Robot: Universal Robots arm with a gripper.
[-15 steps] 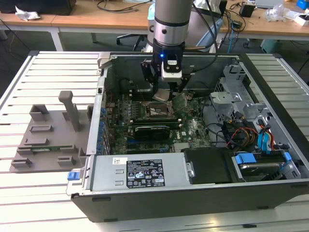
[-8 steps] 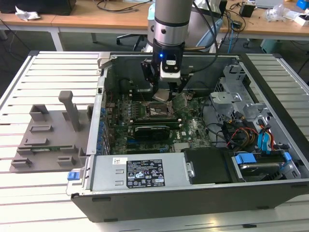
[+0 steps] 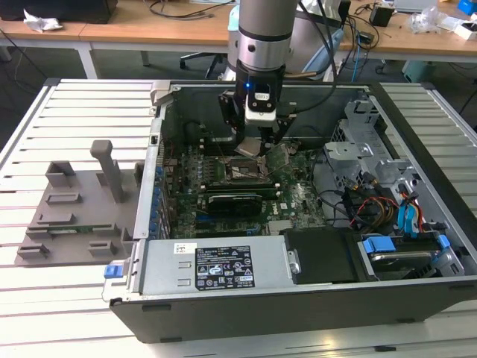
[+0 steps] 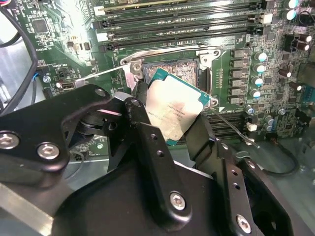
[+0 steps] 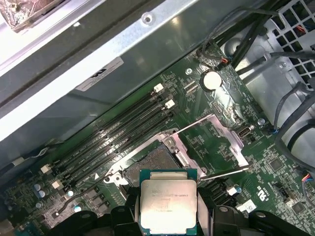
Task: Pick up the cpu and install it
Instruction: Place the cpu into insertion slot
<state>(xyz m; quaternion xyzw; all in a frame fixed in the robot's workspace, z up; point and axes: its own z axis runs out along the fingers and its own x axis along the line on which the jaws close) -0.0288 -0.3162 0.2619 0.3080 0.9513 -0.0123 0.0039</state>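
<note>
My gripper (image 4: 170,115) is shut on the cpu (image 4: 173,112), a flat square chip with a silvery metal top and a green rim. The black fingers (image 4: 142,132) press on two opposite edges of the chip. In the first wrist view the cpu (image 5: 168,202) hangs just above the open socket (image 5: 152,164), whose metal load frame (image 5: 216,135) is swung up. In the exterior view the gripper (image 3: 251,145) holds the cpu (image 3: 250,147) low inside the computer case, over the motherboard socket (image 3: 240,170).
The open computer case (image 3: 298,298) lies on a slatted white table, its walls ringing the motherboard (image 3: 298,198). Memory slots (image 5: 118,132) run beside the socket. Cables and drive bays (image 3: 387,216) crowd the exterior view's right. A grey fixture block (image 3: 82,209) sits at its left.
</note>
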